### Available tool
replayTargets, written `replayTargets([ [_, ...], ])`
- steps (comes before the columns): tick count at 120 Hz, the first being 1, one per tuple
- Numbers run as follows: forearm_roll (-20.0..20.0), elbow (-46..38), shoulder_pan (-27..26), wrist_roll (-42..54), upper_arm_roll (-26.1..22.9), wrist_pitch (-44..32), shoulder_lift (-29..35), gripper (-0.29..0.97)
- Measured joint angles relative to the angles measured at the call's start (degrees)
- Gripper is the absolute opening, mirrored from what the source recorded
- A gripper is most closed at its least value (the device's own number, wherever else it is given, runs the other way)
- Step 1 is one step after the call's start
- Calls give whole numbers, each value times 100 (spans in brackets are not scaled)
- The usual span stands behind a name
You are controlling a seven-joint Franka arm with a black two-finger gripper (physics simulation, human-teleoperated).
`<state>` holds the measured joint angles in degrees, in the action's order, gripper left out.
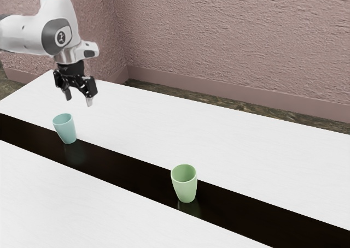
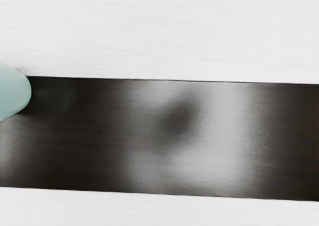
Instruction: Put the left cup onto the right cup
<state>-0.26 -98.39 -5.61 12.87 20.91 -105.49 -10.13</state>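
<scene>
Teal cup (image 1: 64, 128) stands mouth up on the dark strip (image 1: 126, 169) running across the white bench (image 1: 219, 133), toward the exterior view's left. My claw (image 1: 79, 98) hangs in the air just above it, slightly to the exterior view's right, fingers spread wide, nothing in them. Green cup (image 1: 184, 182) is also mouth up on the same strip, well apart, further to the exterior view's right. Wrist view: a sliver of the teal cup (image 2: 12, 96) over the strip, with white bench on both sides of it.
</scene>
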Motion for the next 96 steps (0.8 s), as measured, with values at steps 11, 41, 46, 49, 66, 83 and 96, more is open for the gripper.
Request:
replayTargets([
  [11, -138, -245, 200, 32, 1, -252, -92, 66],
  [41, -381, -320, 531, 102, -97, -818, -464, 66],
  [46, -431, -322, 597, 112, -111, -891, -509, 66],
  [49, -457, -322, 631, 119, -115, -929, -533, 66],
  [66, -527, -300, 865, 160, -131, -1091, -691, 66],
  [83, -525, -266, 1183, 218, -303, -1257, -892, 65],
  [96, -538, -207, 1255, 258, -337, -1372, -1070, 65],
])
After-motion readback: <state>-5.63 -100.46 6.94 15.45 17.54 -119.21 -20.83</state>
